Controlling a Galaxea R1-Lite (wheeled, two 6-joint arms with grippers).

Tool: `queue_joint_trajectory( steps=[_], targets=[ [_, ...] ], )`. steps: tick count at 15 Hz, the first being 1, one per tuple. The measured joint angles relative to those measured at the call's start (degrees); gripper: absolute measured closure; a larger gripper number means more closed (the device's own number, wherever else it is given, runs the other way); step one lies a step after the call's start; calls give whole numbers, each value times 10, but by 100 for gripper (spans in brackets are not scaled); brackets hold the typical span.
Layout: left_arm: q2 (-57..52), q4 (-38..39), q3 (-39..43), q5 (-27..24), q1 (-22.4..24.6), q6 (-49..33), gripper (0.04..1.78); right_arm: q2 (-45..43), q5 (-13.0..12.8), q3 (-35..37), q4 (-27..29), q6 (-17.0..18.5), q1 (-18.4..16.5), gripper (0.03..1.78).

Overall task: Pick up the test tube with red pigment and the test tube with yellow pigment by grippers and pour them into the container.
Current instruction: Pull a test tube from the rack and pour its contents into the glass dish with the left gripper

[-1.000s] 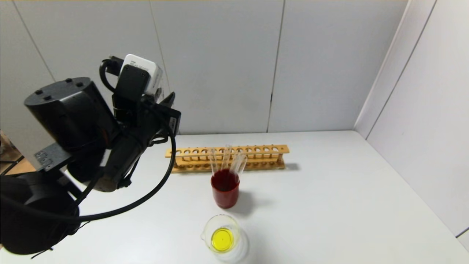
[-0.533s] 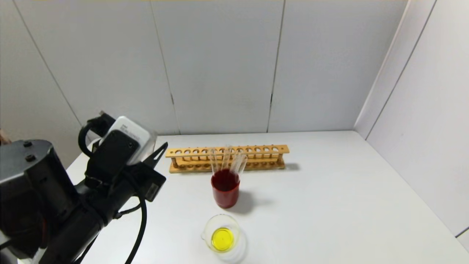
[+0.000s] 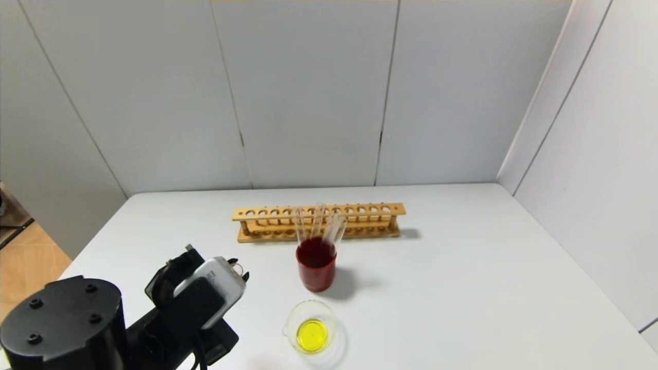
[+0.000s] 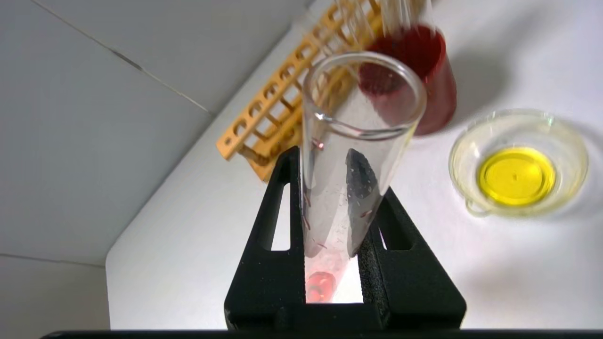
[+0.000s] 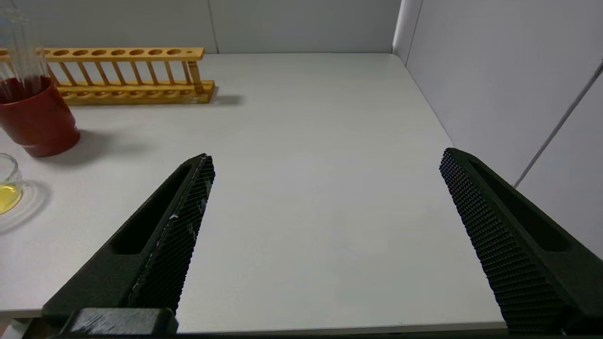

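My left gripper (image 3: 238, 273) is well above the table's front left, left of the container (image 3: 311, 333). In the left wrist view it (image 4: 337, 197) is shut on the test tube with red pigment (image 4: 351, 141). The tube points mouth-first toward the red cup, with a little red liquid (image 4: 320, 286) at its base between the jaws. The container, a low clear beaker (image 4: 518, 162), holds yellow liquid. I cannot pick out the test tube with yellow pigment. My right gripper (image 5: 326, 156) is open and empty over bare table at the right, out of the head view.
A dark-red cup (image 3: 315, 268) with several clear tubes stands behind the beaker. It also shows in the right wrist view (image 5: 36, 117). A wooden tube rack (image 3: 318, 221) lies behind it. Walls close the back and right sides of the table (image 3: 462, 288).
My left arm has come down from high at the left to well above the table's front left, carrying the tube. Cup, beaker and rack have not moved.
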State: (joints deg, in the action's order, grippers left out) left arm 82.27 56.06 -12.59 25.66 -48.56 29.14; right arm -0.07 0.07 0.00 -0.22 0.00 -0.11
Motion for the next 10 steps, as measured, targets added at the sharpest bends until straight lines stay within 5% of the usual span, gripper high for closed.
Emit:
queue_joint_trajectory(
  steps=[6, 10],
  targets=[
    [89, 4, 5, -3, -1, 4, 147, 0, 0, 0, 0, 0, 0, 6],
    [138, 6, -20, -1, 1, 83, 147, 0, 0, 0, 0, 0, 0, 6]
  ],
)
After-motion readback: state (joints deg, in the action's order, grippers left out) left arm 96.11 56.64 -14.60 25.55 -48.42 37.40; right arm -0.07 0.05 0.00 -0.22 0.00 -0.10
